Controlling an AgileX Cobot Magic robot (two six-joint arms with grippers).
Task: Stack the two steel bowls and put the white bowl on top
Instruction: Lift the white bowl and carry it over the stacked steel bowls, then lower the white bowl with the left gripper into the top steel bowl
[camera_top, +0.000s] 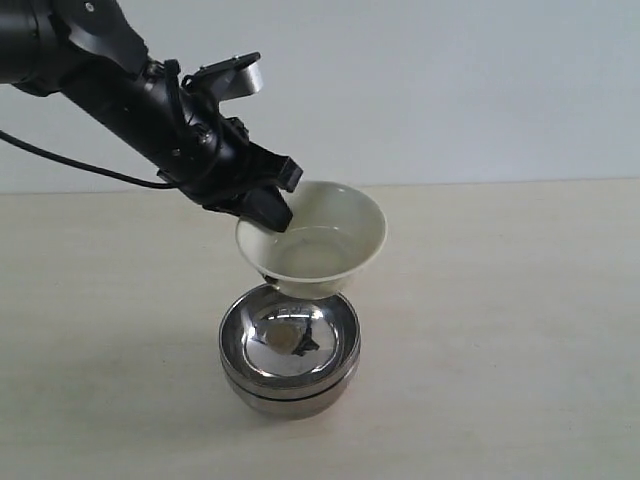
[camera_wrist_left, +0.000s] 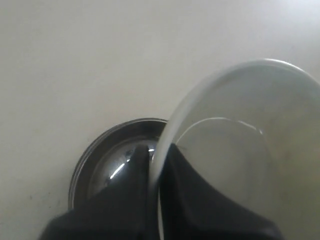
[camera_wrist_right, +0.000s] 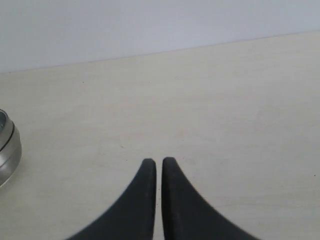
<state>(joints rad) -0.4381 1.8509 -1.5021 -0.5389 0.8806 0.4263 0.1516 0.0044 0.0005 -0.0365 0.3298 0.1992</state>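
The two steel bowls (camera_top: 290, 350) stand nested on the table, one inside the other. Just above and behind them hangs the white bowl (camera_top: 325, 245), tilted, its base close over the stack's far rim. My left gripper (camera_top: 272, 215) is shut on the white bowl's left rim, one finger inside and one outside. In the left wrist view the white bowl (camera_wrist_left: 250, 150) fills the frame's right side, its rim pinched by my left gripper (camera_wrist_left: 156, 152), with the steel bowls (camera_wrist_left: 107, 165) beneath. My right gripper (camera_wrist_right: 155, 162) is shut with nothing in it, well above bare table, the steel bowls (camera_wrist_right: 7, 150) off to its side.
The pale wooden table (camera_top: 520, 330) stretches around the stack, with a plain light wall behind. The left arm's black cable (camera_top: 70, 160) trails off to the left.
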